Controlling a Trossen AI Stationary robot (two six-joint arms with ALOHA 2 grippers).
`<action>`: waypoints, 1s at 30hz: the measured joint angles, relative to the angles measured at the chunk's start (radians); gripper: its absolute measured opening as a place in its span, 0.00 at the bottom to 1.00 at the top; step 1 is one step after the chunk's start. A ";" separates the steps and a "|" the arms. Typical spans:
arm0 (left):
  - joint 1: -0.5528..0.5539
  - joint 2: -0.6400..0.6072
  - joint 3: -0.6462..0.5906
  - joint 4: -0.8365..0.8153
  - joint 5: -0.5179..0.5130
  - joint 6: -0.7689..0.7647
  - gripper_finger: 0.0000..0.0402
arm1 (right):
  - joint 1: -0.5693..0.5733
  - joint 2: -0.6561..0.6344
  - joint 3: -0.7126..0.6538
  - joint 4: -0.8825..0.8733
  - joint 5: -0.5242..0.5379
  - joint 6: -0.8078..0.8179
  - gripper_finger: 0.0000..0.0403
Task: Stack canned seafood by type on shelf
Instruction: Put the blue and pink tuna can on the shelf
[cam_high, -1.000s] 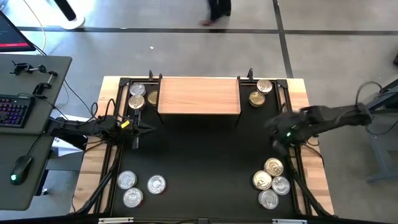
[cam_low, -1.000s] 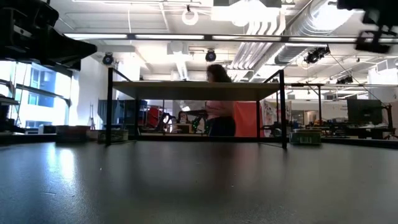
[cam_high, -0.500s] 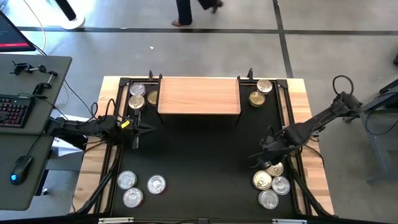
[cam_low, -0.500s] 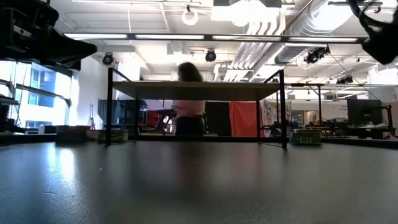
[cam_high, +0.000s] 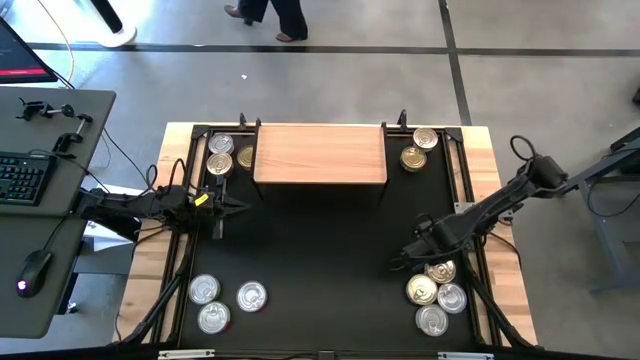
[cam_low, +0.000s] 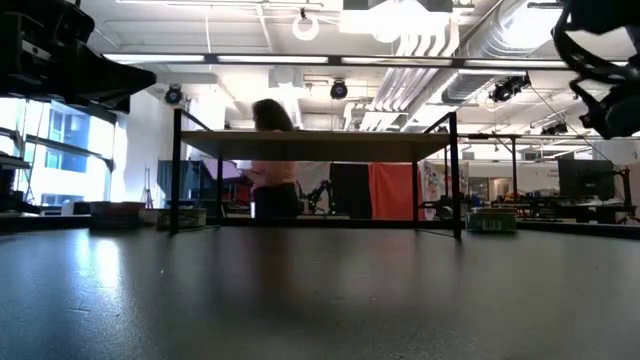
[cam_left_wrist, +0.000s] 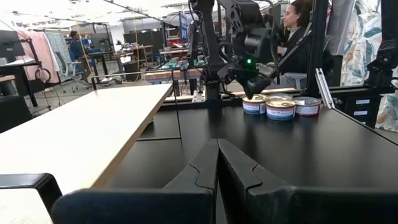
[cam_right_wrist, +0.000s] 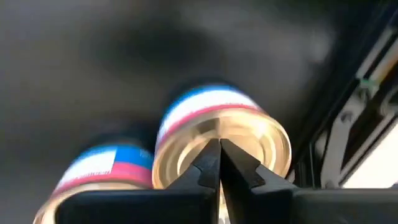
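right claw (cam_high: 413, 250) is hanging clenched and empty just above a gold-lidded can (cam_right_wrist: 224, 146) in the cluster near the table's right front corner. left claw (cam_left_wrist: 217, 165) is waiting clenched beside the empty shelf (cam_high: 320, 153). risk: descending clenched, it'd just knock the can into its neighbours.

Black mat (cam_high: 320, 260) carries wooden shelf (cam_high: 320, 153), bare-topped; tins (cam_high: 432, 291) clustered near corners, apparently twelve.
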 joint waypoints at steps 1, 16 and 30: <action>0.000 0.000 0.000 0.000 0.000 0.000 0.00 | 0.000 0.013 0.000 -0.001 0.003 0.000 0.00; 0.000 0.000 0.000 0.000 0.000 0.000 0.00 | -0.138 0.085 0.071 0.229 0.324 -0.151 0.00; 0.000 0.000 0.000 0.000 0.000 0.000 0.00 | -0.222 0.363 0.290 0.549 0.305 -0.465 0.00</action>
